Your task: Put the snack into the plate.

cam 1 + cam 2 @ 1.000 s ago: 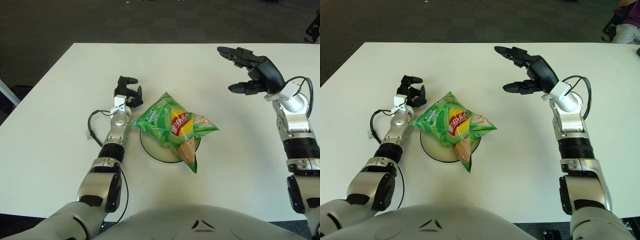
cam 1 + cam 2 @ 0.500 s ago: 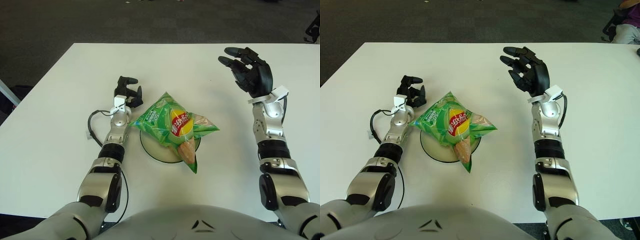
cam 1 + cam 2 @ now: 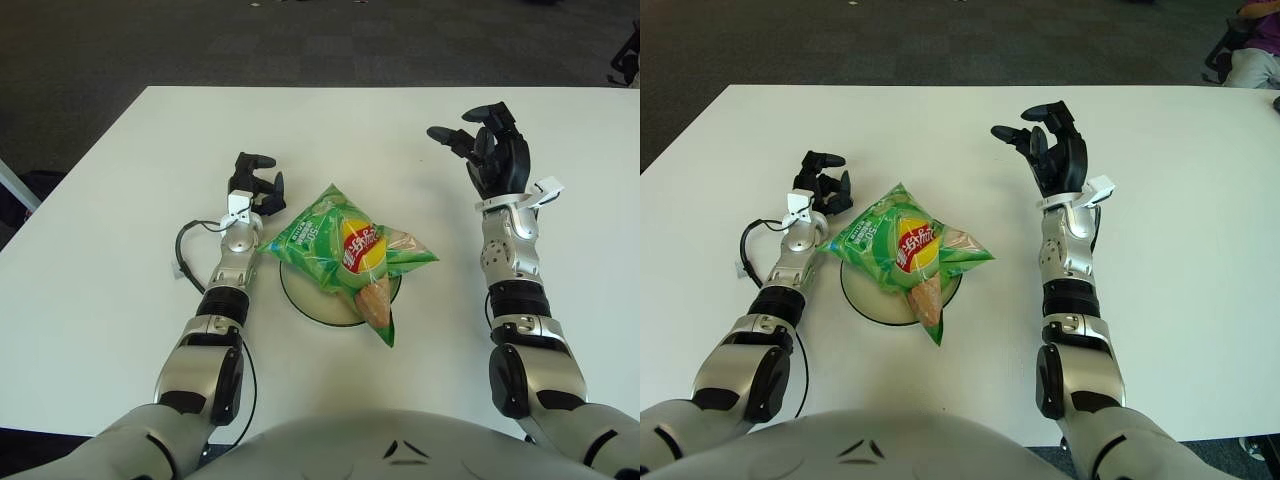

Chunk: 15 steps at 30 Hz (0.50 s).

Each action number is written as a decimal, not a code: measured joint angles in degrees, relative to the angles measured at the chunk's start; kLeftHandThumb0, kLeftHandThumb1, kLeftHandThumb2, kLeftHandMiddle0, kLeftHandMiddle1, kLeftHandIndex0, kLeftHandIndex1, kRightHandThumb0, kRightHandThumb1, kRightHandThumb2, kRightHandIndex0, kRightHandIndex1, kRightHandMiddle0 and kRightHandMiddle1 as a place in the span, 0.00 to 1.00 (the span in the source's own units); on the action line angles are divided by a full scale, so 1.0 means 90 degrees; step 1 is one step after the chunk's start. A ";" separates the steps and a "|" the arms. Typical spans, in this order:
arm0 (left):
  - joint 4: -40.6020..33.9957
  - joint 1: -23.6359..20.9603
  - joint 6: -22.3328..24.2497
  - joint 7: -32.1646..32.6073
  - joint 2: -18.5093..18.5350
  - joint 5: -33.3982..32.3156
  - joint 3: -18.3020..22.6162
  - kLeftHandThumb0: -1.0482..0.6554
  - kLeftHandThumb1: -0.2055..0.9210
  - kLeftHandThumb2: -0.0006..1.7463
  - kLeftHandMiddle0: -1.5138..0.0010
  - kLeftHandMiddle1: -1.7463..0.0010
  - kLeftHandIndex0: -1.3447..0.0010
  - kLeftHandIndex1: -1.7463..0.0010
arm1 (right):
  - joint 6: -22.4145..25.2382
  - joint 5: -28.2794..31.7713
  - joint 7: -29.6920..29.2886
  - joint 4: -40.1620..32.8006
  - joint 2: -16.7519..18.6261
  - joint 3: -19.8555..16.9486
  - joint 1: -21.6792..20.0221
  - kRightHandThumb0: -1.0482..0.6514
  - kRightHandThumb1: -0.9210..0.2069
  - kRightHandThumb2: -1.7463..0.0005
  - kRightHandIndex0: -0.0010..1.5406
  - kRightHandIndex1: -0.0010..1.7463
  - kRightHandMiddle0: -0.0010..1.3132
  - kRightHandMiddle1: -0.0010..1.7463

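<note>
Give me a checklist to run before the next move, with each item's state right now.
1. Snack bag lies on the plate: ok.
2. Bag sits fully within the plate's rim: not ok, it overhangs on several sides.
3. Right hand holds nothing, fingers spread, raised to the right of the bag: ok.
4. Left hand holds nothing, fingers curled, just left of the bag: ok.
5. Left hand touches the bag's corner: cannot tell.
6. Cable by the left forearm is free of the bag: ok.
</note>
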 measured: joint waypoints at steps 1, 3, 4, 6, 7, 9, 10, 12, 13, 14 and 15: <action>0.0000 0.0000 0.0000 0.0000 0.0000 0.0000 0.0000 0.61 0.60 0.62 0.65 0.02 0.70 0.10 | 0.0025 -0.0010 -0.0044 0.0009 0.0043 -0.0008 0.0000 0.41 0.00 0.77 0.55 0.53 0.24 0.93; 0.0000 0.0000 0.0000 0.0000 0.0000 0.0000 0.0000 0.61 0.60 0.62 0.65 0.02 0.70 0.10 | 0.0028 -0.0030 -0.0108 0.0077 0.0129 -0.0016 -0.0005 0.41 0.00 0.77 0.55 0.55 0.25 0.93; 0.0000 0.0000 0.0000 0.0000 0.0000 0.0000 0.0000 0.61 0.60 0.62 0.65 0.02 0.70 0.10 | 0.0024 -0.0039 -0.0123 0.0130 0.0161 -0.0024 -0.0010 0.41 0.00 0.77 0.55 0.57 0.25 0.93; 0.0000 0.0000 -0.0001 0.0001 0.0000 0.0001 0.0000 0.61 0.60 0.62 0.65 0.02 0.70 0.10 | -0.0010 -0.0062 -0.0154 0.0319 0.0238 -0.0046 -0.0026 0.41 0.00 0.77 0.56 0.58 0.25 0.93; 0.0000 0.0000 -0.0001 0.0001 0.0000 0.0001 -0.0001 0.61 0.60 0.62 0.65 0.02 0.70 0.10 | -0.0042 -0.0077 -0.0156 0.0430 0.0271 -0.0058 -0.0032 0.41 0.00 0.77 0.56 0.59 0.25 0.93; 0.0000 0.0000 -0.0005 0.0002 0.0000 0.0002 -0.0001 0.61 0.60 0.62 0.65 0.02 0.70 0.10 | -0.0158 -0.0116 -0.0158 0.0688 0.0337 -0.0081 -0.0038 0.41 0.00 0.77 0.55 0.60 0.25 0.93; -0.0001 0.0000 -0.0007 0.0004 0.0000 0.0002 -0.0001 0.61 0.60 0.62 0.65 0.02 0.70 0.10 | -0.0217 -0.0142 -0.0158 0.0817 0.0368 -0.0091 -0.0038 0.41 0.00 0.77 0.55 0.60 0.25 0.92; -0.0001 0.0001 -0.0013 0.0006 -0.0001 0.0004 -0.0003 0.61 0.60 0.62 0.65 0.02 0.70 0.10 | -0.0332 -0.0224 -0.0165 0.1108 0.0416 -0.0119 -0.0048 0.41 0.00 0.77 0.55 0.60 0.25 0.92; 0.0000 0.0001 -0.0017 0.0008 -0.0001 0.0006 -0.0003 0.61 0.60 0.62 0.65 0.02 0.70 0.10 | -0.0392 -0.0266 -0.0171 0.1293 0.0431 -0.0131 -0.0066 0.41 0.00 0.77 0.55 0.61 0.25 0.93; 0.0000 0.0001 -0.0020 0.0011 -0.0001 0.0006 -0.0004 0.61 0.60 0.62 0.65 0.02 0.70 0.10 | -0.0418 -0.0292 -0.0181 0.1450 0.0438 -0.0144 -0.0084 0.41 0.00 0.77 0.55 0.62 0.25 0.93; 0.0000 0.0001 -0.0023 0.0014 -0.0002 0.0008 -0.0005 0.61 0.60 0.62 0.65 0.02 0.70 0.10 | -0.0434 -0.0320 -0.0205 0.1649 0.0442 -0.0161 -0.0111 0.41 0.00 0.77 0.55 0.62 0.25 0.93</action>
